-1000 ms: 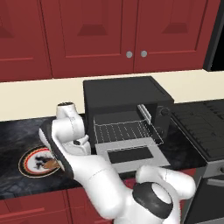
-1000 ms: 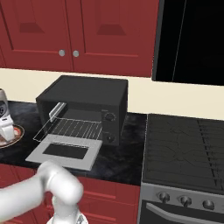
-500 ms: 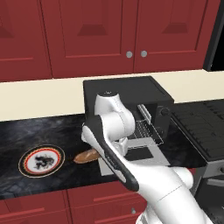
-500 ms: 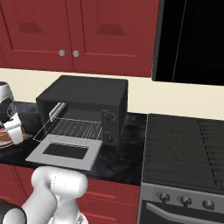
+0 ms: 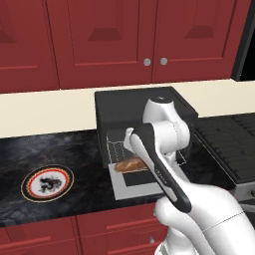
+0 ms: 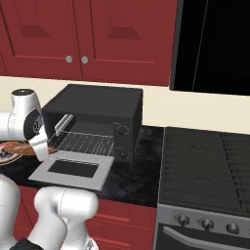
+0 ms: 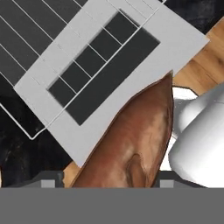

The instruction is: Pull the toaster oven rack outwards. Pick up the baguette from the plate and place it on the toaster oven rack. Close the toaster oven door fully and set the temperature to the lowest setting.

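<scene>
A: So where's the baguette point(image 5: 130, 165) rn?

B: Up off the table point(image 5: 30, 149), clamped in the end effector point(image 7: 127, 175). In the hand view the loaf runs up between the two finger tips w/ its pointed end over the toaster oven door point(image 7: 109, 61). From the left base view it hangs just in front of the oven's open mouth, over the door's left part.

A: And the end effector, clenched or released?

B: Grasping the baguette, jaws fairly wide around the loaf.

A: Door pos?

B: Folded down flat, grey frame w/ dark window facing up. It lies in front of the toaster oven point(image 6: 97, 105), which sits on the dark table top.

A: Rack?

B: Toaster oven rack point(image 6: 88, 142) is pulled out, its wire grid reaching past the cavity over the back of the door. In the hand view its wires cross the door window too.

A: Plate?

B: Plate point(image 5: 48, 183) is well to the left of the oven on the table, red-orange ring, dark centre, nothing on it. Not even the loaf.

A: Anything else nearby?

B: Stovetop point(image 6: 205, 161) right of the oven, red cabinets point(image 5: 124, 40) above. Oven knobs point(image 6: 121, 131) sit on its right front panel; can't tell their setting.
</scene>
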You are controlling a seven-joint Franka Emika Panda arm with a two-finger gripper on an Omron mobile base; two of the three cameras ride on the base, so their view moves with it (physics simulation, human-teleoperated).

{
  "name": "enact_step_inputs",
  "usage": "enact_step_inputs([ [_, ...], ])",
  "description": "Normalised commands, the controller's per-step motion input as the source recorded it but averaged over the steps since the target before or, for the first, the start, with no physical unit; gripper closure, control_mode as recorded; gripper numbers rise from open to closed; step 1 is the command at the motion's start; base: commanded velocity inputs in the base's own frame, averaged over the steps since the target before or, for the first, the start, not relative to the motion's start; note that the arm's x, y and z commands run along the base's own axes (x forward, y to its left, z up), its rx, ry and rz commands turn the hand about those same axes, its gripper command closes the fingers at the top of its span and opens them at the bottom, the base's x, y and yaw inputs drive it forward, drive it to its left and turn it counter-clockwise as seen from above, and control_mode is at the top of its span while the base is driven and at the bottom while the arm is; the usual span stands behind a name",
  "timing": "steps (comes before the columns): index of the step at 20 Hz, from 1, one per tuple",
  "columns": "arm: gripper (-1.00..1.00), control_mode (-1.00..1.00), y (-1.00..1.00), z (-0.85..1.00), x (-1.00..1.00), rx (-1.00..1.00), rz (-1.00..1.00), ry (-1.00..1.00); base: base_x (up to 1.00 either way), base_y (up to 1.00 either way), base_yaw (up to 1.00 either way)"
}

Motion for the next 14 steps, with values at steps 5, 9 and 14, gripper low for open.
enact_step_inputs([
  [5, 1.0, -1.0, -0.29, 0.0, 0.5, 0.0, 0.0, 0.08, 0.0, 0.0, 0.0],
  [9, 1.0, -1.0, -0.41, 0.0, 0.41, 0.0, 0.0, 0.02, 0.0, 0.0, 0.0],
  [14, 1.0, -1.0, -0.41, -0.06, 0.43, 0.0, 0.0, 0.03, 0.0, 0.0, 0.0],
])
